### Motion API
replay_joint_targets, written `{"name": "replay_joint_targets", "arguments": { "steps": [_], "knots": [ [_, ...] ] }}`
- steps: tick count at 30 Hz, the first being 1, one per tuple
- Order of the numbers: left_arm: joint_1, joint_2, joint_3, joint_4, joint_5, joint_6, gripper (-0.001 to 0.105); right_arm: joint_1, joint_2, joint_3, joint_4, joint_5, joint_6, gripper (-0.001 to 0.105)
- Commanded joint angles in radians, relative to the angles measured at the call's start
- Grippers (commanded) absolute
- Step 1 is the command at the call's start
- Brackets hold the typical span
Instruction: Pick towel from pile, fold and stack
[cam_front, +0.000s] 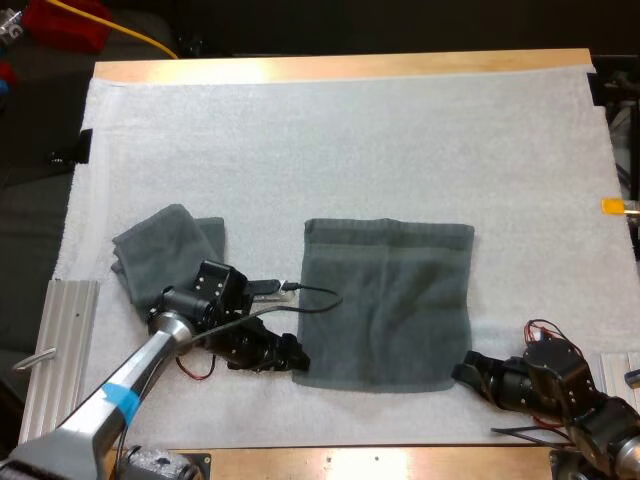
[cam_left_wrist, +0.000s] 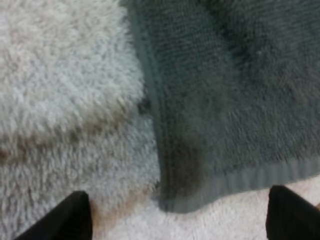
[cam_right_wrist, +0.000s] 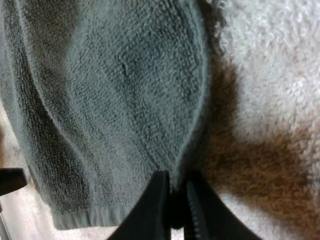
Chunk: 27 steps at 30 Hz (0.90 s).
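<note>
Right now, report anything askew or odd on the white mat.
On the white mat, the folded dark grey-green towel at left lies skewed. The flat dark grey-green towel lies nearly square; nothing spilled or torn.

Bright, even overhead light washes the white mat (cam_front: 350, 130) on the bench (cam_front: 400, 66), leaving the spread towel (cam_front: 390, 300) at 5 o'clock dark and low in contrast. Close in, warm brown shadows pool on the mat beside the towel's hem, deepest by the right gripper (cam_right_wrist: 175, 192), and again off its corner in the left wrist view.
</note>
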Motion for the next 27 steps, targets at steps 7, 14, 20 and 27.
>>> {"name": "replay_joint_targets", "arguments": {
  "steps": [7,14,20,27],
  "knots": [
    [-0.006,0.084,-0.001,-0.058,0.076,0.000,0.069,-0.005,0.005,0.005,0.004,-0.007,-0.008,0.001],
    [-0.006,0.150,-0.001,-0.073,0.166,0.000,0.069,-0.005,0.005,0.005,0.004,-0.014,-0.008,0.001],
    [-0.077,0.189,-0.001,-0.067,0.177,0.000,0.069,-0.005,0.005,0.005,0.004,-0.014,-0.008,0.001],
    [-0.164,0.190,-0.005,-0.073,0.116,-0.009,0.069,-0.005,0.005,0.005,0.004,-0.025,-0.008,0.001]
  ]
}}
